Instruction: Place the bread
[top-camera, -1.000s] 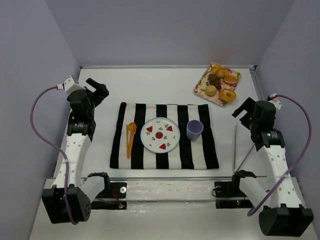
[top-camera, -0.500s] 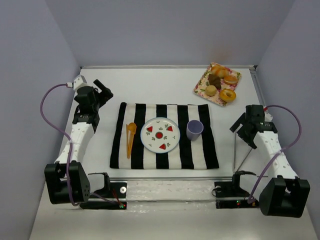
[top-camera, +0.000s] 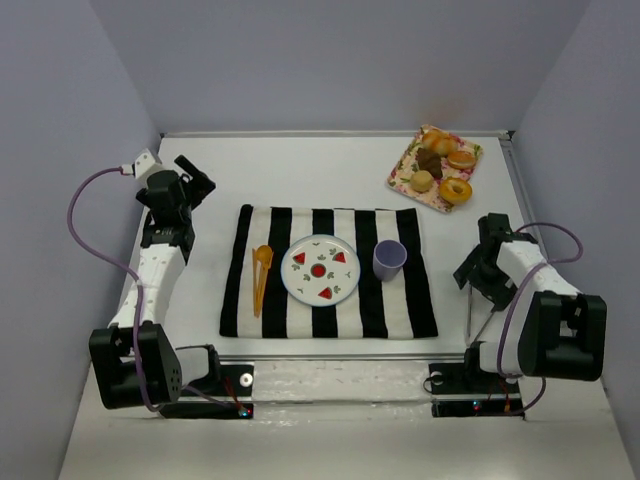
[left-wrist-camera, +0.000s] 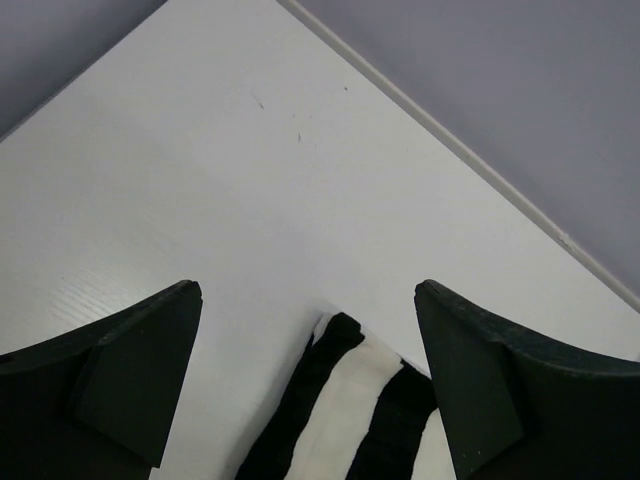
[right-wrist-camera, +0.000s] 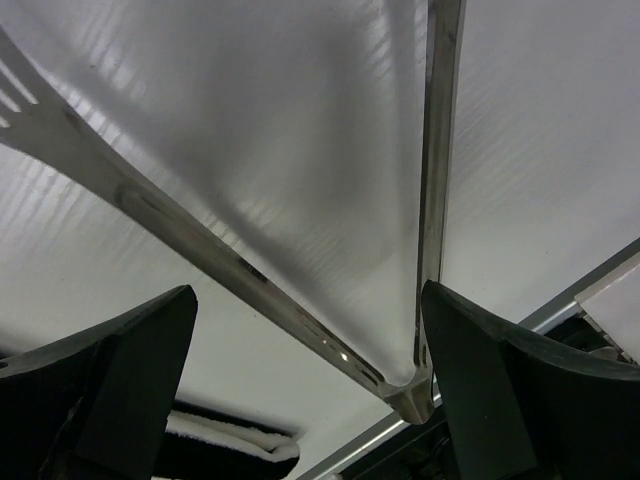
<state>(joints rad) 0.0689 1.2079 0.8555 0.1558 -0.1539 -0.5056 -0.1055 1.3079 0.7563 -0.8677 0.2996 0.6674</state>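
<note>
Your right gripper (right-wrist-camera: 307, 300), fingers spread, hangs over the metal tongs (right-wrist-camera: 200, 240); your left gripper (left-wrist-camera: 308, 292) is likewise released; the bread (top-camera: 456, 190) rests on the floral tray (top-camera: 402, 176).

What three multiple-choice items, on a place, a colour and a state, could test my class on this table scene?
1. Where on the table is the ring-shaped bread? A near left corner B far right corner C middle
2. What colour is the cup? A green B purple C red
3. How is the right claw? A shut on the bread B shut on the cup C open
Answers: B, it lies on the floral tray at far right; B, its wall is purple; C, it stands wide, gripping nothing.
</note>
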